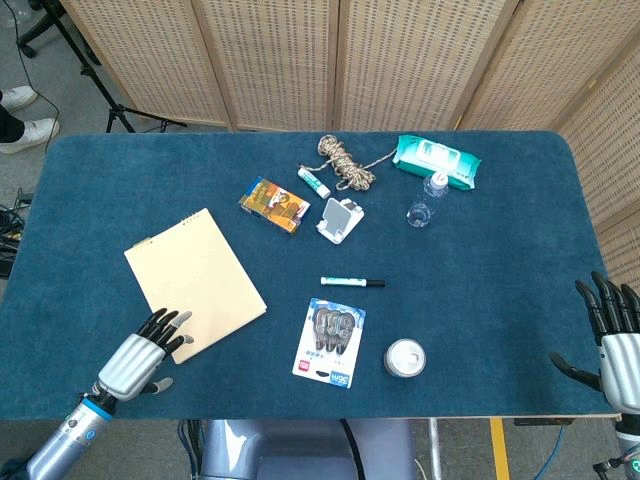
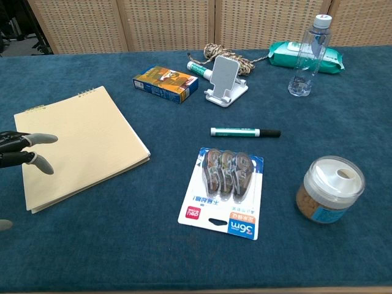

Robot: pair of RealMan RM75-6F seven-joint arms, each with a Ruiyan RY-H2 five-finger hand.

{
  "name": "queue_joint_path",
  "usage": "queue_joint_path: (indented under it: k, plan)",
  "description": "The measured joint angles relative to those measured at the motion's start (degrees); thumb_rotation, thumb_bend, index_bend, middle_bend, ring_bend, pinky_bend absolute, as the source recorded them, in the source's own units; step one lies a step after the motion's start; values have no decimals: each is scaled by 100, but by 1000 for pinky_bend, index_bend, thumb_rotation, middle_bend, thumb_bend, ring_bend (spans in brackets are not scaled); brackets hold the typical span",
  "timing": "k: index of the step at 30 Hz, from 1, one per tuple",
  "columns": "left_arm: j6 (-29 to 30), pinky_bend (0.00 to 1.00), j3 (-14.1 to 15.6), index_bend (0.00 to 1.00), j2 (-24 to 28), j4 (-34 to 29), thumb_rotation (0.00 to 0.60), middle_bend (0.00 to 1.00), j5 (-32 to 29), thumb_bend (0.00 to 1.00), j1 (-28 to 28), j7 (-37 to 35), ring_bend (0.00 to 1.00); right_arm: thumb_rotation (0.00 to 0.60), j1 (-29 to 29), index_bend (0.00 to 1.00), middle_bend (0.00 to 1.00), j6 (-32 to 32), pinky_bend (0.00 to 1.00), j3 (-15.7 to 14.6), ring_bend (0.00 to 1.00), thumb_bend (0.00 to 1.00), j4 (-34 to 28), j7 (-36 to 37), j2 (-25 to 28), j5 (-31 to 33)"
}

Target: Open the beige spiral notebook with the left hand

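The beige spiral notebook (image 1: 195, 282) (image 2: 78, 143) lies closed and flat on the left part of the blue table, its spiral along the far edge. My left hand (image 1: 140, 358) (image 2: 21, 152) hovers at the notebook's near left corner, fingers spread and extended toward the cover, holding nothing. Whether the fingertips touch the cover is unclear. My right hand (image 1: 615, 340) stays at the table's right front edge, fingers spread, empty; the chest view does not show it.
On the table lie a pack of correction tapes (image 1: 330, 342), a green marker (image 1: 352, 282), a clear-lidded jar (image 1: 405, 357), a white phone stand (image 1: 340, 219), a small printed box (image 1: 274, 204), a rope coil (image 1: 345, 160), a water bottle (image 1: 428, 198) and a wipes pack (image 1: 436, 160).
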Motion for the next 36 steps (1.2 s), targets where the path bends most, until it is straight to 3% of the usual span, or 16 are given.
queue_joint_path:
  k: [5,36]
  plan:
    - [34,0,-62,327,-157,99,600,0,-161,240,6,-33,0,600,0,18,0,-6,0,0,0,0,-7,21,13,5]
    - [89,0,-79,401,-841,964,600,0,-537,261,-70,-410,0,600,8,18,0,-56,0,7,0,0,-21,115,62,48]
